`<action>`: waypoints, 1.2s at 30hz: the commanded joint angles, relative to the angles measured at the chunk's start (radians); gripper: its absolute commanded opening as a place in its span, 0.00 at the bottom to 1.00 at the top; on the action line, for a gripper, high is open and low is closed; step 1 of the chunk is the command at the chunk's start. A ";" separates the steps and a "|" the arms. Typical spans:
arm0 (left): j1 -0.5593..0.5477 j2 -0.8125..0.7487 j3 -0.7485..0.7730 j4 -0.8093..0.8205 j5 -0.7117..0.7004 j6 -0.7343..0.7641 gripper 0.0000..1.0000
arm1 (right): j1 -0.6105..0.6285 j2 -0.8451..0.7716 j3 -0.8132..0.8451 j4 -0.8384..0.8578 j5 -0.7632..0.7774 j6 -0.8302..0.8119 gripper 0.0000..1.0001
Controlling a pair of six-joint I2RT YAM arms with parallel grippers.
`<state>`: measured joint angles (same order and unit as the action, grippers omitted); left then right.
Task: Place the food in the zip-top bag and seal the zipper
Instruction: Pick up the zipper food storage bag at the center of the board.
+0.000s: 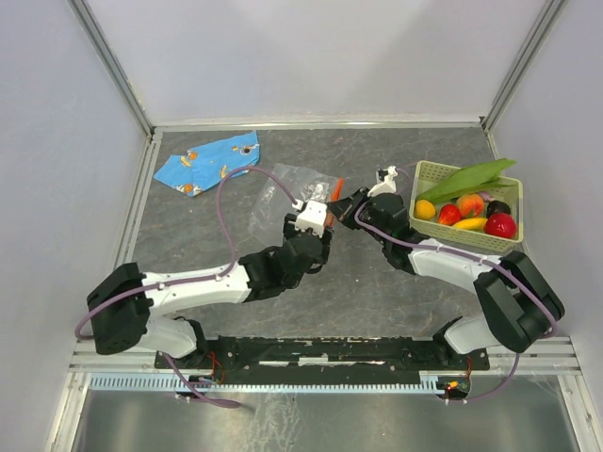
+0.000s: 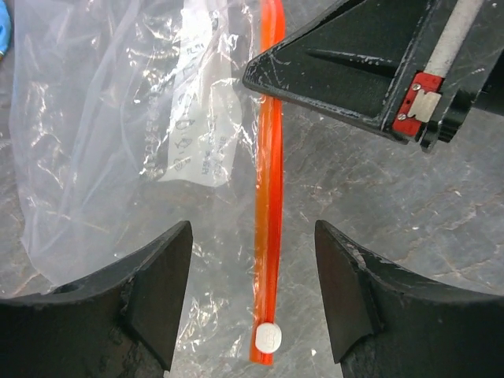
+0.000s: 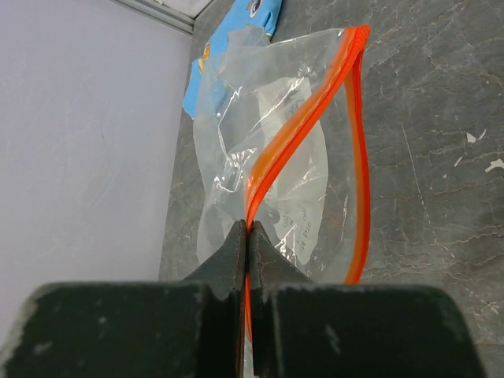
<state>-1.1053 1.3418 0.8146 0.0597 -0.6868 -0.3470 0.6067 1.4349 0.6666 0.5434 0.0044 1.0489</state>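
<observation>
The clear zip-top bag lies mid-table, its mouth facing right. My right gripper is shut on one lip of the red-orange zipper and lifts it, so the mouth gapes; the other lip is off the table too. My left gripper is open, its fingers either side of the lower zipper strip near its white slider, not touching it. The right gripper's finger shows above. The food, with the green leaf, banana and red fruit, sits in the basket.
The pale green basket stands at the right edge of the table. A blue cloth with orange prints lies at the back left, just beyond the bag. Walls enclose the table on three sides.
</observation>
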 commanded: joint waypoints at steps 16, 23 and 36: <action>-0.083 0.250 0.114 0.184 -0.324 0.182 0.66 | 0.003 -0.043 0.036 -0.022 0.009 0.008 0.02; -0.089 0.278 0.126 0.179 -0.393 0.194 0.51 | 0.004 -0.045 0.030 -0.022 0.013 0.007 0.02; -0.091 0.196 0.097 0.119 -0.398 0.157 0.10 | 0.003 -0.018 0.040 0.015 -0.014 -0.023 0.11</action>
<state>-1.1893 1.6005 0.9020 0.1749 -1.0458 -0.1860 0.6067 1.4185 0.6666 0.4961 0.0006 1.0515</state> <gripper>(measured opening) 0.151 0.078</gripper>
